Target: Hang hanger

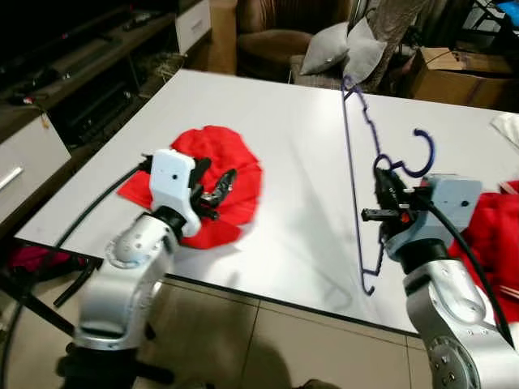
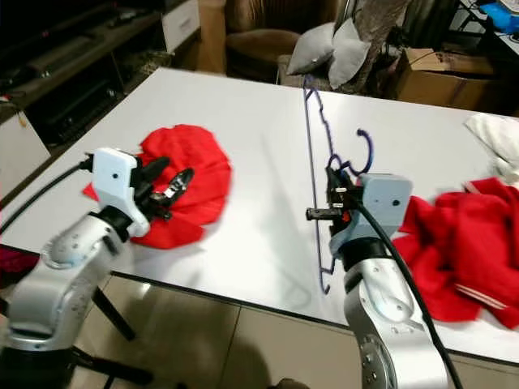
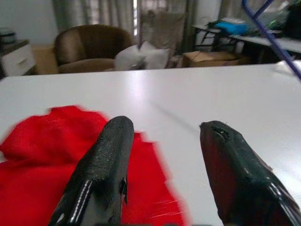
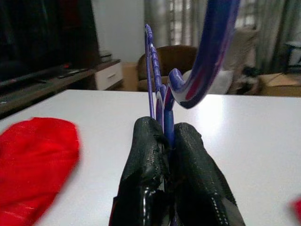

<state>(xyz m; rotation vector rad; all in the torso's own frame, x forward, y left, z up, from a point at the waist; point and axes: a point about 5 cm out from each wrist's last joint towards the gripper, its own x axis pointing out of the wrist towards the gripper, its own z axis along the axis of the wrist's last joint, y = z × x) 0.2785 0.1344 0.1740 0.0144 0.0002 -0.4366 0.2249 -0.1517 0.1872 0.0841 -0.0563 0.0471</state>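
Observation:
A thin blue hanger (image 1: 350,154) is held up over the white table (image 1: 284,162), its hook (image 1: 422,154) curling to the right. My right gripper (image 1: 381,190) is shut on the hanger (image 4: 162,103) just below the hook, with the black fingers (image 4: 143,155) pressed to either side of the neck. A red garment (image 1: 215,182) lies crumpled on the table's left part. My left gripper (image 1: 220,188) hovers open right over the garment (image 3: 42,160), nothing between its fingers (image 3: 106,169).
More red cloth (image 2: 462,243) and a white cloth (image 2: 495,134) lie at the table's right. A brown armchair (image 1: 276,36) with grey cushions (image 1: 340,49) and cardboard boxes (image 1: 454,73) stand beyond the far edge. A dark TV bench (image 1: 73,73) runs along the left.

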